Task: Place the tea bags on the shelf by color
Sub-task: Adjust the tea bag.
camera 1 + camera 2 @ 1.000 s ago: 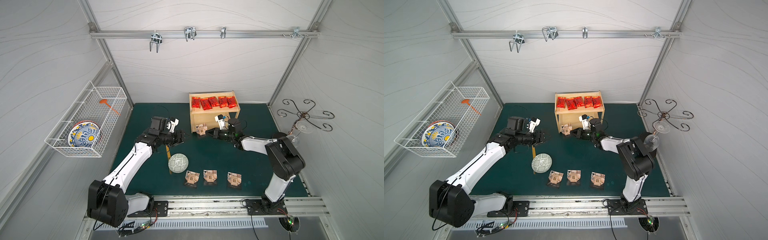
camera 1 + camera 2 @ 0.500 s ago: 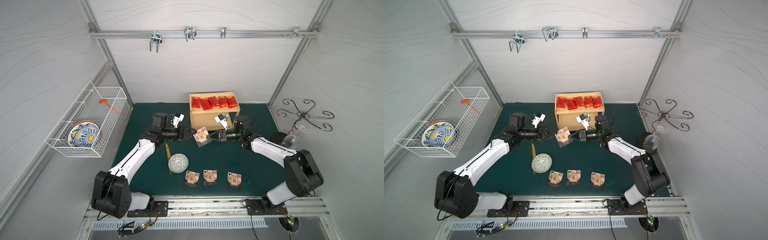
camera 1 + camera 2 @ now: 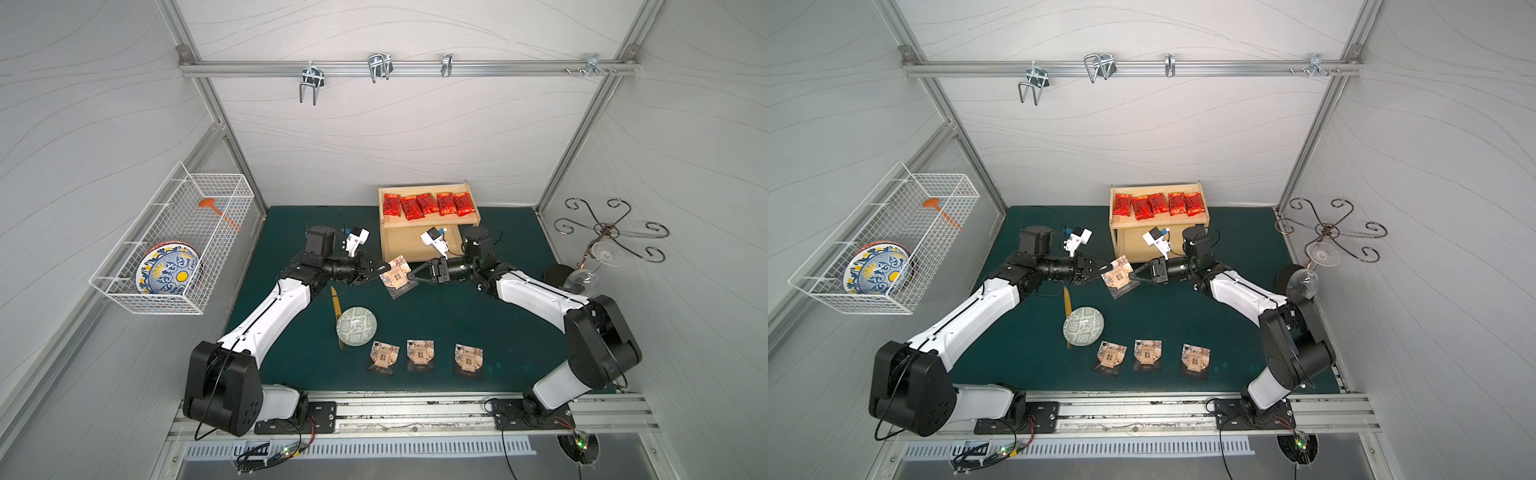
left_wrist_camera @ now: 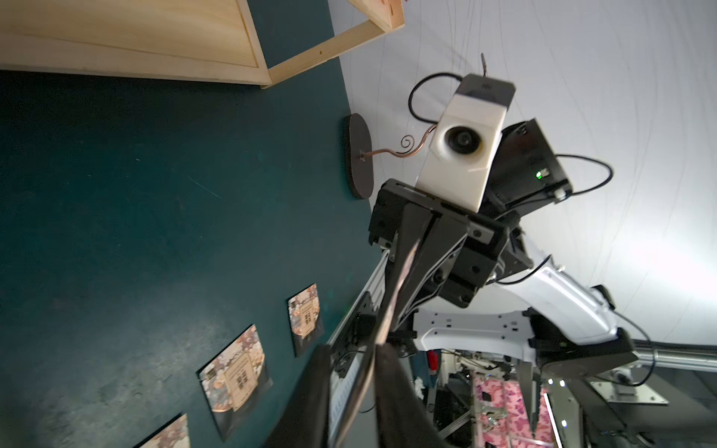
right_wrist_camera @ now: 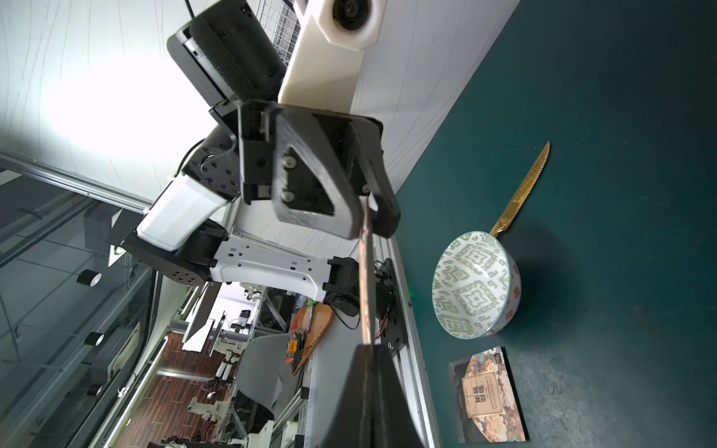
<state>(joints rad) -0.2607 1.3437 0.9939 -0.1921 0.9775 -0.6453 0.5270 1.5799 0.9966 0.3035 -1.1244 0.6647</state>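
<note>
One black-edged tea bag [image 3: 397,275] [image 3: 1119,276] hangs in the air in front of the pale wood shelf [image 3: 399,245]. Both grippers hold it by opposite edges: my left gripper [image 3: 384,270] is shut on its left edge and my right gripper [image 3: 411,276] on its right edge. In the wrist views this tea bag [image 4: 392,298] [image 5: 364,279] shows edge-on between both pairs of fingers. Several red tea bags [image 3: 428,205] lie in a row on the shelf's top tier. Three more black-edged tea bags [image 3: 384,355] [image 3: 420,353] [image 3: 468,358] lie flat near the mat's front.
A green-patterned bowl [image 3: 356,326] stands left of the three flat tea bags, with a gold knife [image 3: 336,307] beside it. A white wire basket [image 3: 208,232] holding a painted plate hangs on the left wall. A metal stand [image 3: 602,230] with a wine glass [image 3: 582,279] is at the right.
My right gripper carried the tea bag away from the shelf's front toward the middle. My left arm swung in to meet it and its jaws closed on the bag's other edge.
</note>
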